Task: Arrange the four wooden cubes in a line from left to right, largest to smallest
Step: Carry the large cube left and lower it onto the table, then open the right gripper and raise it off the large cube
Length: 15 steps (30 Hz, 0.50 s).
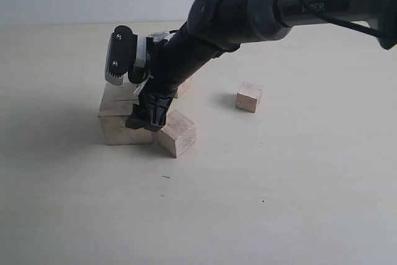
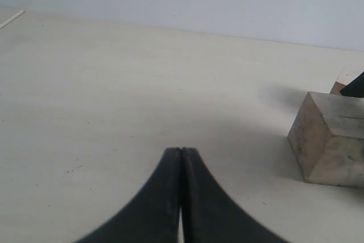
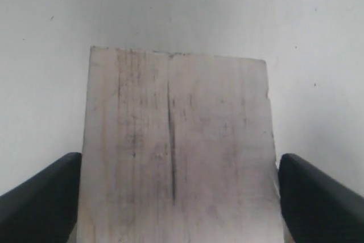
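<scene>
Anchor of the row, the largest cube [image 1: 123,130], slit-faced, sits leftmost. The right gripper [image 3: 179,160] straddles it, spread wide; I cannot tell if it pinches. A mid-sized cube [image 1: 177,133] sits skewed just beside it, and a small cube [image 1: 249,96] stands well apart. The left gripper [image 2: 181,155] is closed and empty. No containers.

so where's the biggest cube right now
Left of centre in the exterior view, the biggest cube sits inside the right gripper, with a mid-sized cube close on its right.
</scene>
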### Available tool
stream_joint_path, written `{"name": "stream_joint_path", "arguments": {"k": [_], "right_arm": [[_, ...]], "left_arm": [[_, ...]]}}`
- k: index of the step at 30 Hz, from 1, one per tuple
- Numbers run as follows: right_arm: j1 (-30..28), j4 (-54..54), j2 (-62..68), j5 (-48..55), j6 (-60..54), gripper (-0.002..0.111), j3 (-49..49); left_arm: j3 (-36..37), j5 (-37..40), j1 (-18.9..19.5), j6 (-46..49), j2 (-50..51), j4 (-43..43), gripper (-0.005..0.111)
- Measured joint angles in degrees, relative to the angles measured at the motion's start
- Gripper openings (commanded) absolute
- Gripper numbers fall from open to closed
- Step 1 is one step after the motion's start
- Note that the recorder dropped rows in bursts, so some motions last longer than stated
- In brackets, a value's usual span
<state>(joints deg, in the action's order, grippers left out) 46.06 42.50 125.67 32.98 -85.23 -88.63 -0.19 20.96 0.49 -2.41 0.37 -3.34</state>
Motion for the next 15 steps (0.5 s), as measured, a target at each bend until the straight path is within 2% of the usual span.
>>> {"name": "stream_joint_path", "arguments": {"k": [9, 15], "right_arm": [[0.0, -0.2, -5.1, -0.7, 0.5, 0.085, 0.0], [0.0, -0.4, -9.2, -0.9, 7.7, 0.083, 0.0]], "left_arm": [[0.0, 0.0, 0.0, 0.0, 0.0, 0.0, 0.000], [0.0, 0.0, 0.0, 0.0, 0.0, 0.0, 0.000]]}}
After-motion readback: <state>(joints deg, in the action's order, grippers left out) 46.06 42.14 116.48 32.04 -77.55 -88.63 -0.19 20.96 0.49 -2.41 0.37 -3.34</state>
